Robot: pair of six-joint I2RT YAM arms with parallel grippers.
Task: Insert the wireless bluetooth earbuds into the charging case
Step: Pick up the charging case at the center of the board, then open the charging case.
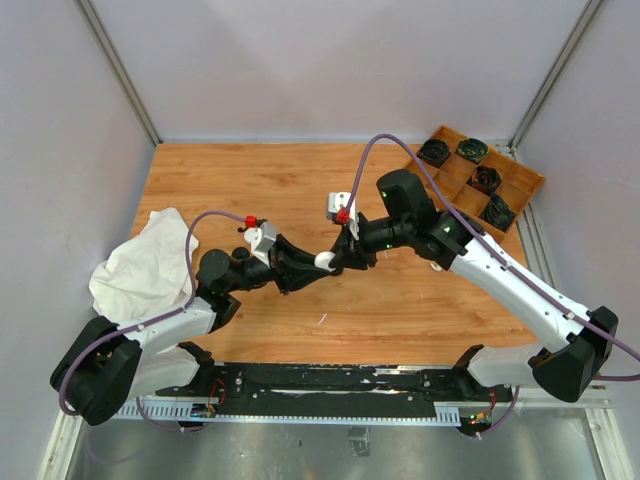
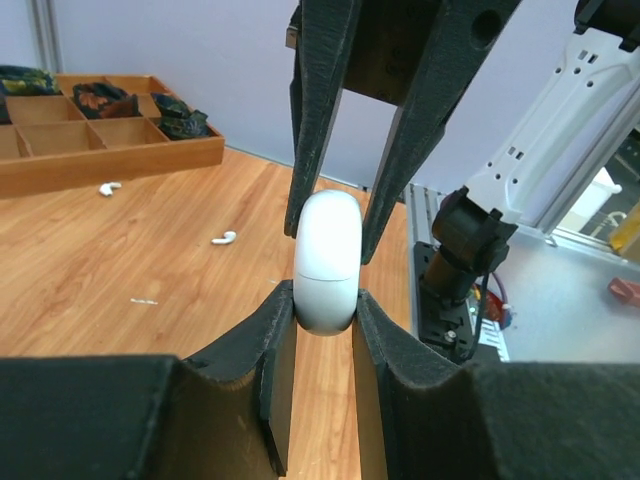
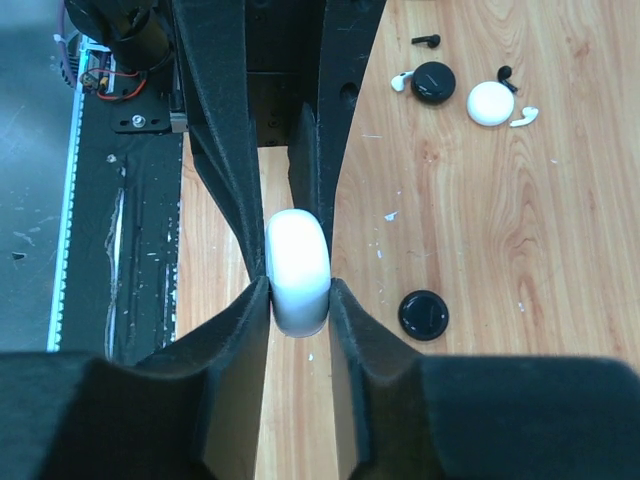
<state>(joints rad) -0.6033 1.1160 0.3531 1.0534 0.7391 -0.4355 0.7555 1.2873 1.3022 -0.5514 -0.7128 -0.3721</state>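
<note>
Both the left pincer [image 2: 325, 299] and the right pincer [image 3: 298, 286] are clamping the white charging case [image 2: 327, 250] midair; uneven pulling is risking it squirting free. The earbuds [image 2: 224, 238] are lying on the table [image 2: 150, 330], well apart from both.

white case [image 1: 325, 261]: mostly covered, seen from above | wooden tray [image 2: 120, 166]: cut off by left wrist view's edge | white speck [image 1: 322, 319]: too small to tell
</note>
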